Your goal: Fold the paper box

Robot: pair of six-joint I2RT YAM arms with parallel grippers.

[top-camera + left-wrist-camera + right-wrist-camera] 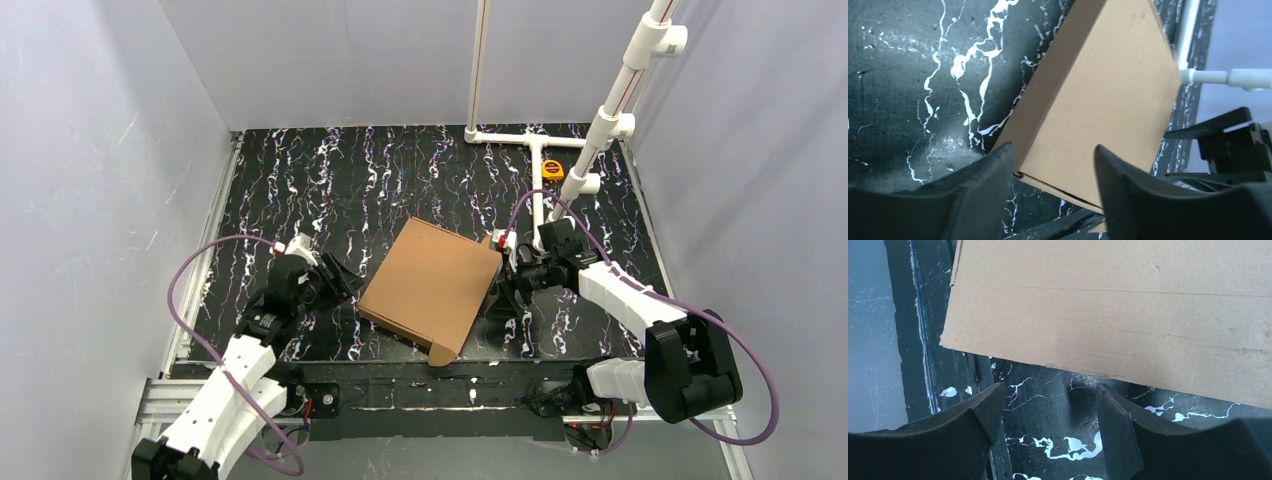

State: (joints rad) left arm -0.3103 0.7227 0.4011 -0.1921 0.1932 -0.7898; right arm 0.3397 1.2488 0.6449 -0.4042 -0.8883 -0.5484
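A brown paper box (432, 285) lies folded shut and flat near the middle of a black bench (380, 180) veined with white. It sits turned on the diagonal, one corner pointing toward my two arm bases. A small cardboard tab (443, 353) sticks out at that near corner.

My left claw (346, 283) is low over the bench, just beside the box's left edge. Its jaws stand apart with nothing gripped. From my left wrist I see one corner of the box in the gap between the two dark jaws, but I cannot tell whether either jaw touches the cardboard.

My right claw (504, 290) is at the opposite side, just beside the box's right edge. Its jaws are also spread and hold nothing. From my right wrist I see only bare bench between them, with the long edge of the box just ahead of the tips and a shadow under that edge.

At the far right of the bench stands a white pipe frame (530, 140). A yellow tape measure (552, 168) lies beside it, well apart from the box.
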